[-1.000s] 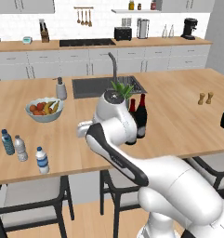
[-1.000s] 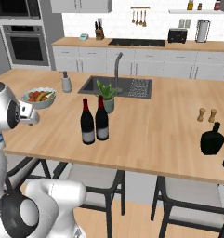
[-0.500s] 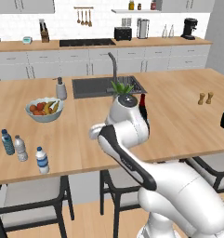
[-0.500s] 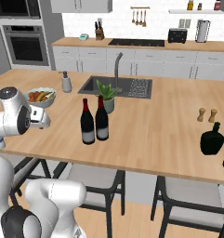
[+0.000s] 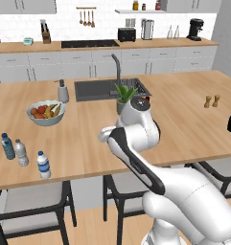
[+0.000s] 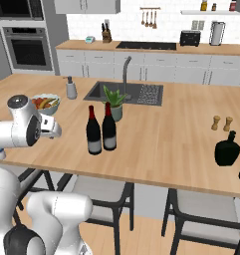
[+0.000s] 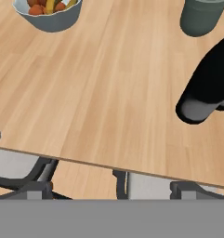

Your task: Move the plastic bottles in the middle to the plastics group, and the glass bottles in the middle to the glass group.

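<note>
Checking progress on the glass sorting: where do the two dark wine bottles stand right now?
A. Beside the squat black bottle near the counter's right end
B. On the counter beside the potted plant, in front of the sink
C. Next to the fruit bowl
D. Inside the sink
B: both wine bottles stand upright side by side on the counter, just in front of the potted plant by the sink.

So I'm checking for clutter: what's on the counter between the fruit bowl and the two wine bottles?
Nothing: in the right base view, bare wood runs from the fruit bowl to the wine bottles; the soap dispenser and potted plant stand farther back.
</note>
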